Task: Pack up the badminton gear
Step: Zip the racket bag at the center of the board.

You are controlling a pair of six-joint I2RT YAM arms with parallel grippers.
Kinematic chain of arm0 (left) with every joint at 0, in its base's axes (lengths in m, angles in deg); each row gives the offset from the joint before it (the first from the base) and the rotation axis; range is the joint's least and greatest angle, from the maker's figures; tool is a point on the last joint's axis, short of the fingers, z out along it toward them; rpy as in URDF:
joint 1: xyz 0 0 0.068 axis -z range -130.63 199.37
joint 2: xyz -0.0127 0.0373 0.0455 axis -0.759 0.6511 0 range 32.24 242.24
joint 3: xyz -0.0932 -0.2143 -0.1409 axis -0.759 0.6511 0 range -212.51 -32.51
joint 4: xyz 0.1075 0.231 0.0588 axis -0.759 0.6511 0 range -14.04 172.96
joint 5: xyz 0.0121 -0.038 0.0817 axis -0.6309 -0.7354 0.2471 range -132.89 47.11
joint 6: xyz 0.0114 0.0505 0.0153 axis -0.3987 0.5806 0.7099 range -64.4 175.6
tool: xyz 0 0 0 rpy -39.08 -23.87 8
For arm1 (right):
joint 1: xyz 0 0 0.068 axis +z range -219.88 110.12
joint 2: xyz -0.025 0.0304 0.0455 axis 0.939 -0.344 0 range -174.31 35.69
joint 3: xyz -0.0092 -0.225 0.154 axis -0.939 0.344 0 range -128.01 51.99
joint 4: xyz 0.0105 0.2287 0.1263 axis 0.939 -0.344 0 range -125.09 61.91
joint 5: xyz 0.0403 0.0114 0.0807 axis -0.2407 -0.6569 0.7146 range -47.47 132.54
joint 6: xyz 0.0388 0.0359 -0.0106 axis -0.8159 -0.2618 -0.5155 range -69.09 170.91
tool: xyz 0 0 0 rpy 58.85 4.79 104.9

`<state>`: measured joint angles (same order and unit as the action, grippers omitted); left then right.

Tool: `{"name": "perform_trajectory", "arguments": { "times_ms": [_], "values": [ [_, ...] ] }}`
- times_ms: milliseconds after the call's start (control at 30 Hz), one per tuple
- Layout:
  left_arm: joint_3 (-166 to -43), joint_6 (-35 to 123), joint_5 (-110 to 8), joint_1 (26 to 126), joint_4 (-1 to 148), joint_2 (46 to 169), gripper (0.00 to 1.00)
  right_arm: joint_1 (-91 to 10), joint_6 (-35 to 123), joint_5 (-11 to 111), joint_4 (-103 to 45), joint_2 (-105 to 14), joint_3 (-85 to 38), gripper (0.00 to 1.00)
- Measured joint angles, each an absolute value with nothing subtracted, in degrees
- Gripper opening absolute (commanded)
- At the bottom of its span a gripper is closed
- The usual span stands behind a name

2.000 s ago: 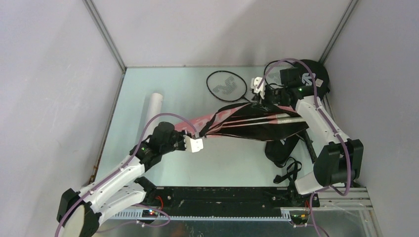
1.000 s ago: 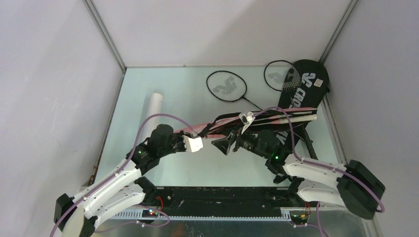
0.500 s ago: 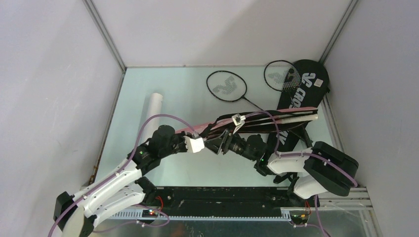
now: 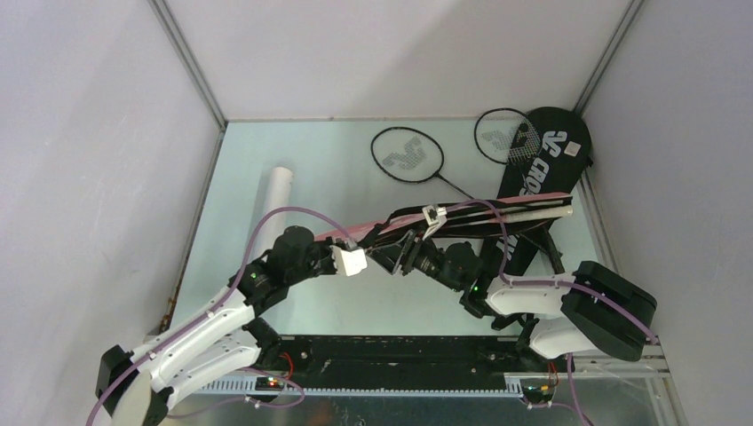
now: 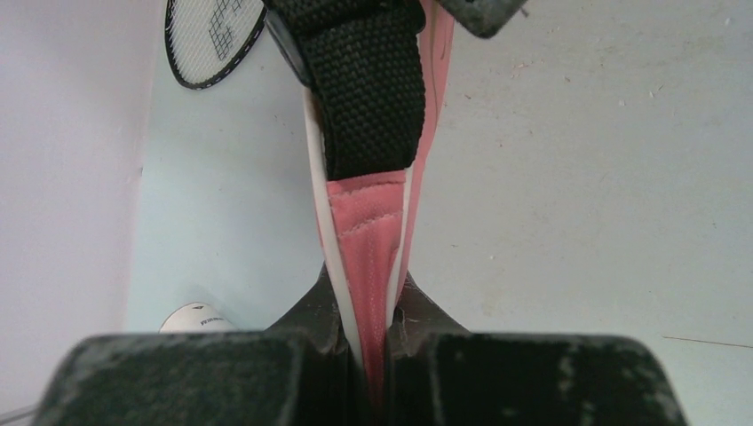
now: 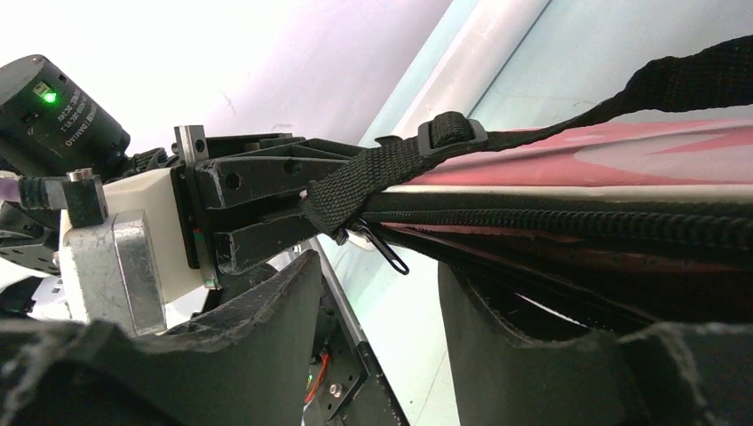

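The pink bag (image 4: 533,197) hangs stretched across the middle, with black straps and a pale racket handle (image 4: 537,213) at its right end. My left gripper (image 4: 362,244) is shut on the bag's left tip (image 5: 368,231), just below the black strap (image 5: 368,98). My right gripper (image 4: 389,257) is open and empty, right beside the left one under the bag. In the right wrist view its fingers (image 6: 266,311) stand apart below the zipper pull (image 6: 382,248). The black CROSSWAY bag (image 4: 546,155) lies at the back right. No shuttlecocks show.
One black racket (image 4: 407,155) lies at the back middle, and another's head (image 4: 506,138) rests on the black bag. The white tube (image 4: 275,191) lies at the left, near the side wall. Black straps (image 4: 519,306) trail by the right arm's base.
My right arm has swung from the bag's back edge forward and left, now close by the left gripper. The left gripper has kept its hold on the bag's tip.
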<state>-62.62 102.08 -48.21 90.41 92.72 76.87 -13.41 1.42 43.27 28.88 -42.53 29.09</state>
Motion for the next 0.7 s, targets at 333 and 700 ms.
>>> {"name": "perform_trajectory", "arguments": {
  "times_ms": [333,700],
  "values": [
    [-62.23,102.12,-48.24,90.41,92.32,76.45,0.00,-13.08,0.04,42.17,26.19,-42.96,27.43,0.43],
    [-62.07,102.23,-48.02,90.54,92.17,76.27,0.00,-12.82,-3.70,41.45,24.90,-44.08,25.99,0.36]
  ]
}}
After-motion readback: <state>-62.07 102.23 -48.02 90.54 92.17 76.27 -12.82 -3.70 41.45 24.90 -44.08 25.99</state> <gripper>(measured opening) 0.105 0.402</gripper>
